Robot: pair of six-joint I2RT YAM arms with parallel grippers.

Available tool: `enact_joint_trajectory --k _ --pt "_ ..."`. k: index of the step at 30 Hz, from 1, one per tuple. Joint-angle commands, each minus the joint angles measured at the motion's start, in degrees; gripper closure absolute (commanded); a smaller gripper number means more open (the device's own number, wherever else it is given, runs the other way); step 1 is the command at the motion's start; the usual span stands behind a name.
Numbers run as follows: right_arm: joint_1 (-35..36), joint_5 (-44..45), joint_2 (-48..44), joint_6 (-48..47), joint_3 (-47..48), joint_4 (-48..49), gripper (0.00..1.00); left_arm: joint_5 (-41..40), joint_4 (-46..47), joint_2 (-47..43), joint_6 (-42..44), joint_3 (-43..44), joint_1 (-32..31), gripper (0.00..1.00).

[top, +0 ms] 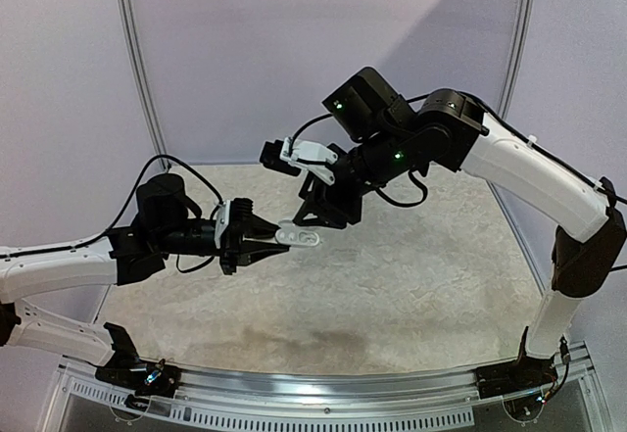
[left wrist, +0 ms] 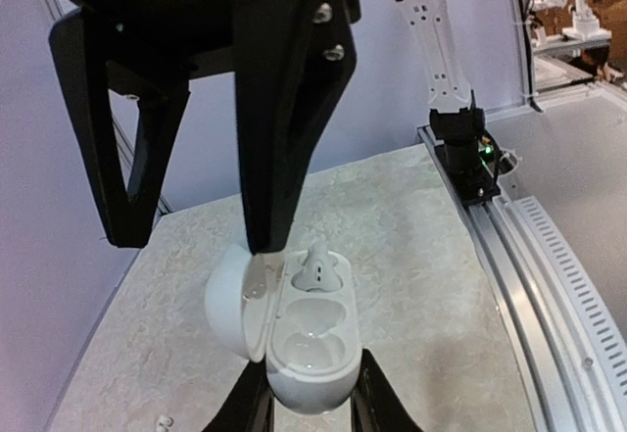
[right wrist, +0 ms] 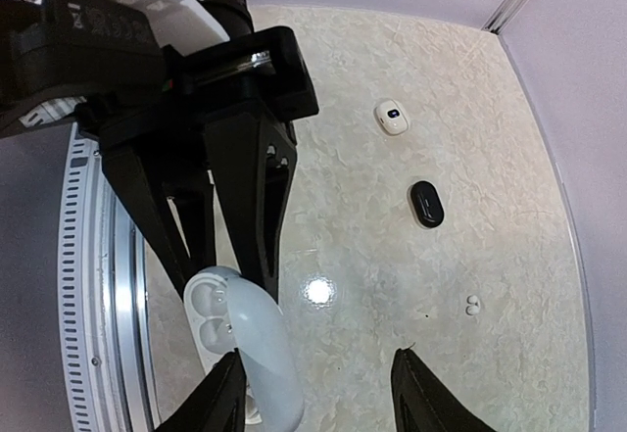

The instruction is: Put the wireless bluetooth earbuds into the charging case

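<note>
My left gripper (top: 277, 240) is shut on the base of a white charging case (left wrist: 309, 354) and holds it in the air above the table. The case's lid (left wrist: 230, 300) stands open to the left. One white earbud (left wrist: 318, 267) sits in the far socket, stem up; the near socket (left wrist: 306, 349) is empty. My right gripper (right wrist: 318, 393) hangs over the case with its jaws open and nothing between them. One of its fingers (left wrist: 269, 207) ends right at the lid's hinge edge. One loose white earbud (right wrist: 472, 304) lies on the table.
A shut white case (right wrist: 392, 117) and a shut black case (right wrist: 426, 204) lie on the mottled beige table top (top: 411, 285). A metal rail (left wrist: 549, 285) runs along the table's near edge.
</note>
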Motion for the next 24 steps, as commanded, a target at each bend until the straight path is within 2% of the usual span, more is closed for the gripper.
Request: enact_joint_trajectory --k 1,4,17,21,24 --pt "-1.89 -1.93 1.21 -0.37 -0.26 2.38 0.48 -0.07 2.98 1.40 -9.26 -1.00 0.45 1.00" --pt "-2.37 -3.39 1.81 -0.83 -0.15 2.93 0.47 -1.91 4.73 2.42 -14.66 -0.97 0.75 1.00" --pt "-7.00 -12.22 0.80 0.16 0.40 10.94 0.46 -4.80 10.98 8.16 -24.67 1.09 3.31 1.00" --pt "-10.40 -14.10 0.14 3.80 0.06 16.77 0.44 -5.77 12.23 9.97 -27.58 2.02 5.08 1.00" --pt "-14.64 -11.09 0.29 11.25 -1.84 23.54 0.42 -6.59 12.80 10.71 -28.76 2.43 6.71 1.00"
